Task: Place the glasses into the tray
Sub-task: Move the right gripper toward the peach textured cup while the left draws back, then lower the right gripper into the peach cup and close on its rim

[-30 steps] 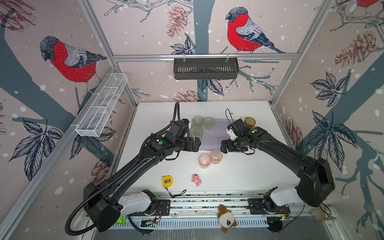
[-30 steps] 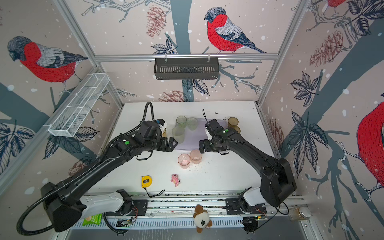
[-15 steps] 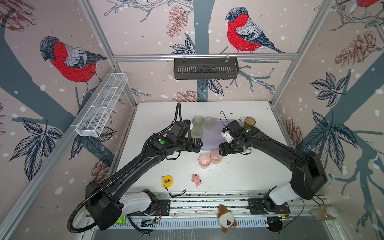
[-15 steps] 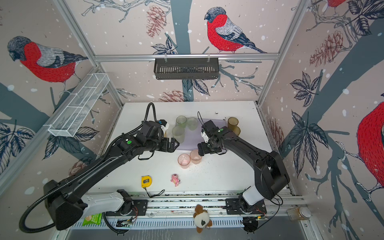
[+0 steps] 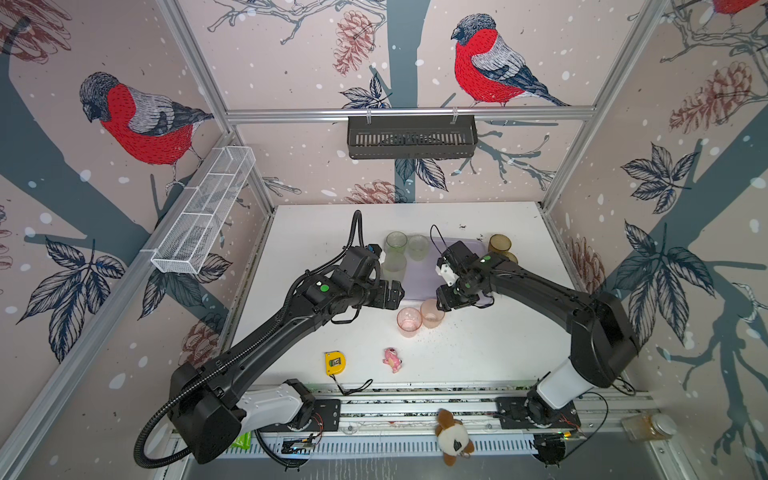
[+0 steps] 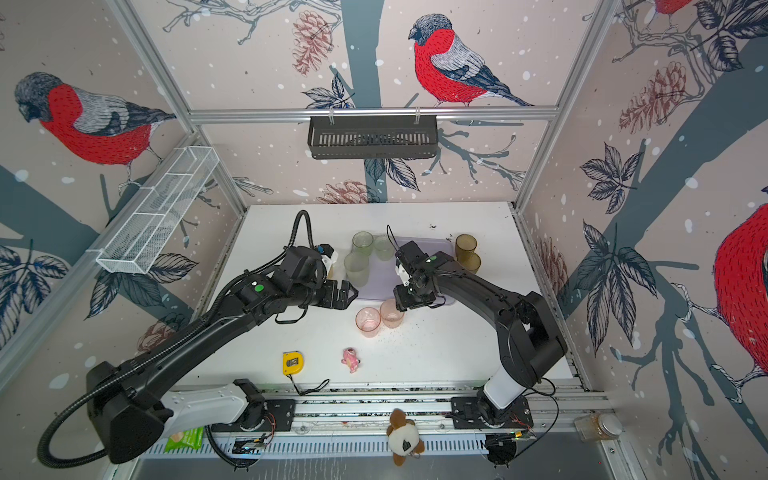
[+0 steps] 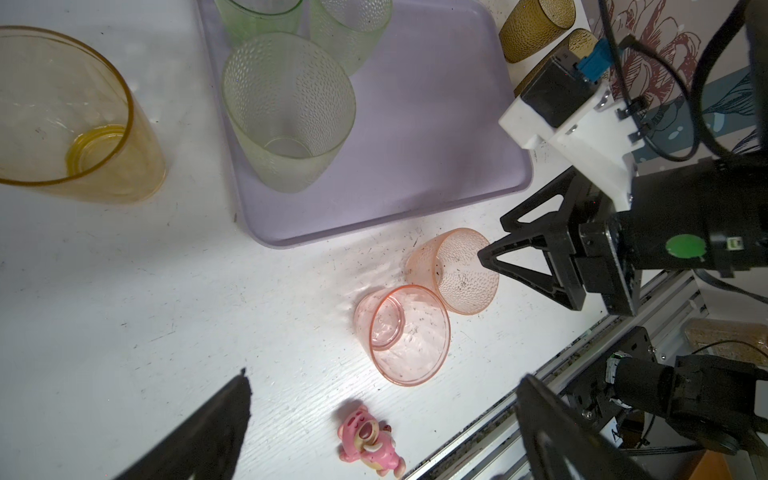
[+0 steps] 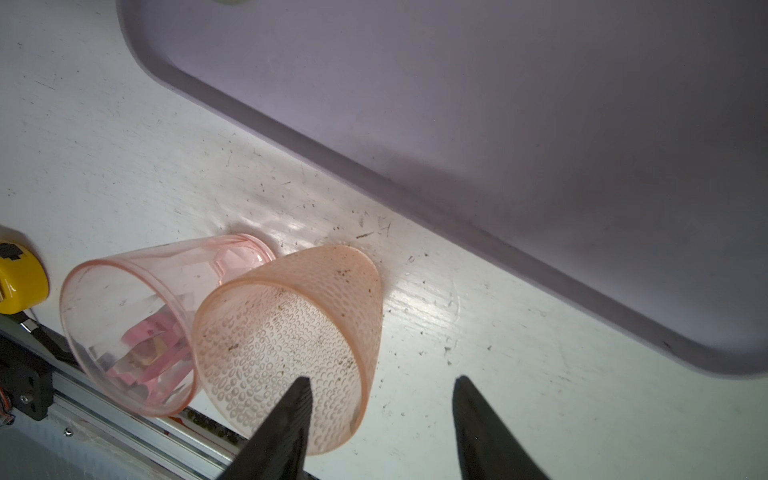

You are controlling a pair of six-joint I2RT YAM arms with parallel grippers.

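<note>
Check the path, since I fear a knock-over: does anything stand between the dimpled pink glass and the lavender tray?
Nothing visible does. The dimpled pink glass stands just off the near rim of the tray, with only bare table between. The smooth pink glass is beside it, out of that path.

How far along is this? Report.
Done: three greenish glasses stand in the tray. In hand: right gripper straddles the wall of the dimpled pink glass, jaws not yet shut. Remaining: that one, the smooth pink glass, two brown glasses and the amber glass, all off the tray.
</note>
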